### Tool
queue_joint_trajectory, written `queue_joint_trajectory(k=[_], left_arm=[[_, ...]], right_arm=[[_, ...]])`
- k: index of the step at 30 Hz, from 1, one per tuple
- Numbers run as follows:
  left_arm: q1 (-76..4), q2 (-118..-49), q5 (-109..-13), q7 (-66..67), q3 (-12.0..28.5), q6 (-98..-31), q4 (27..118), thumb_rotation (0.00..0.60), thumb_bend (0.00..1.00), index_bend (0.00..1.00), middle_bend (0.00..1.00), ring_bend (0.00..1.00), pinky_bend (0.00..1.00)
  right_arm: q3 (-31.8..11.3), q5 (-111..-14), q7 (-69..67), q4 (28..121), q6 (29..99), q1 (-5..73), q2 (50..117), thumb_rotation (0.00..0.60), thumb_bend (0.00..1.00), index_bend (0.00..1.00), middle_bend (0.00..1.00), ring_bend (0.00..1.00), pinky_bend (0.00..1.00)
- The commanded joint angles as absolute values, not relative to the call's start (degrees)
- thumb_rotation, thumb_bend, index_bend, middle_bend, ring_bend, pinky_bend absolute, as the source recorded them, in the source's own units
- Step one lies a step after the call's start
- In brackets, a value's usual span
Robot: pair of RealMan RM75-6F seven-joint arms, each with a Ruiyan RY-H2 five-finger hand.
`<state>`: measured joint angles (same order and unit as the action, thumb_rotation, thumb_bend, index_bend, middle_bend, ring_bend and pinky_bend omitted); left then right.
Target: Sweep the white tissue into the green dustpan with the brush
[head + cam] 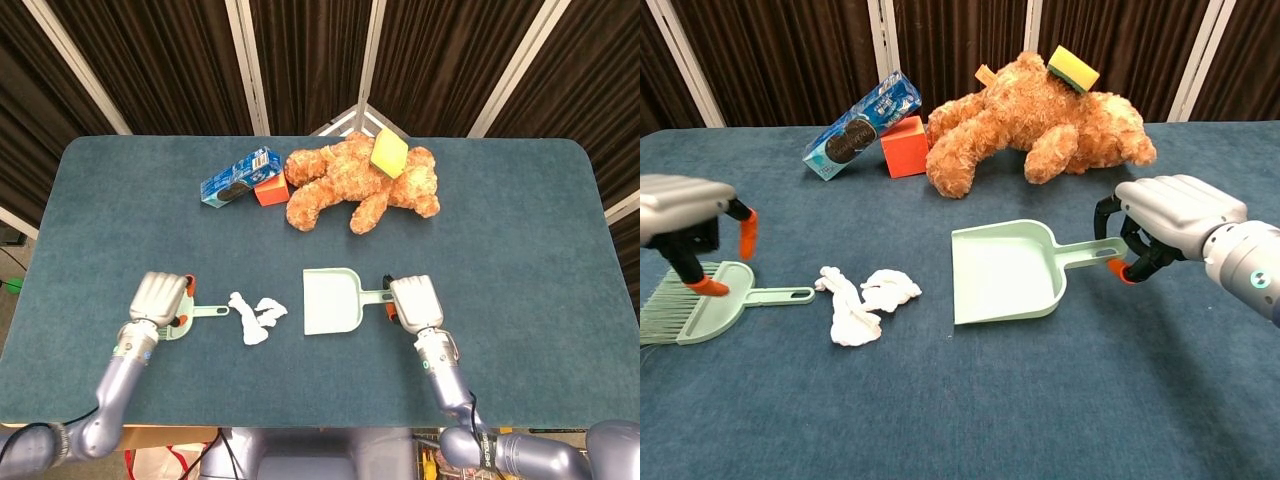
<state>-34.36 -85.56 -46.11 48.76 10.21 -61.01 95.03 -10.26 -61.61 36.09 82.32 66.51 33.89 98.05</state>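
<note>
A: Near edge first. Left hand?

B: Left hand (685, 215) sits over the pale green plastic hand brush (700, 303), fingers apart, orange fingertips just above the brush head. It grips nothing that I can see. From the head view the hand (160, 298) covers part of the brush head; the rest and the handle show.

A: Tissue?

B: Crumpled white paper tissue (862, 301) lies on the blue felt tabletop (970, 410), at 3 o'clock from the brush handle, near its tip. Pale green plastic dustpan (1005, 272) is at 3 o'clock of the tissue, apart from it, open mouth facing the tissue.

A: Right hand?

B: Right hand (1165, 225) has its fingers curled around the end of the dustpan handle, holding it. Pan looks flat on the tabletop; cannot tell whether it is lifted.

A: Far side?

B: At 12 o'clock: brown plush teddy bear (1040, 125) lying down, yellow sponge (1073, 68) on top. Left of it, orange cube (904, 146) with a blue biscuit packet (856, 127) leaning on it.
</note>
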Motion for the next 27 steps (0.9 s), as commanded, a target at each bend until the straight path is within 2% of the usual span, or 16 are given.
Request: queue_joint_trajectory(k=[1,12,22,25,27], left_arm=[[-36.27,-88.60,-43.24,50.45,9.64,-61.82,93.18,0.600,0.31,0.49,1.00,0.99,0.99],[-38.27,-92.11,-40.21,50.19,8.87,-63.26,91.29,0.600,0.37,0.45,1.00,0.99,0.99],[-38.97,-92.83,-38.56,49.55,7.47,-63.46,90.14,0.600,0.38,0.47,1.00,0.99,0.99],[-39.06,-93.38,-37.84,49.15,7.34,-63.69,89.33,0.600,0.43,0.51,1.00,0.99,0.99],[-39.06,-93.81,-37.55,48.68,7.35,-63.84,88.92,0.600,0.50,0.58,1.00,1.00,1.00]], right_arm=[[-10.27,-61.66,35.83,82.16,66.48,33.85,97.92,0.600,0.48,0.56,0.84,0.84,0.90],[-10.05,-61.66,35.28,81.73,66.43,33.65,97.79,0.600,0.48,0.56,0.84,0.84,0.90],[-9.88,-61.52,35.26,81.50,66.49,33.48,97.88,0.600,0.48,0.56,0.84,0.84,0.90],[-9.82,-61.53,35.13,81.50,66.48,33.41,97.83,0.600,0.48,0.56,0.84,0.84,0.90],[-9.81,-61.48,35.08,81.47,66.45,33.37,97.80,0.600,0.48,0.56,0.84,0.84,0.90]])
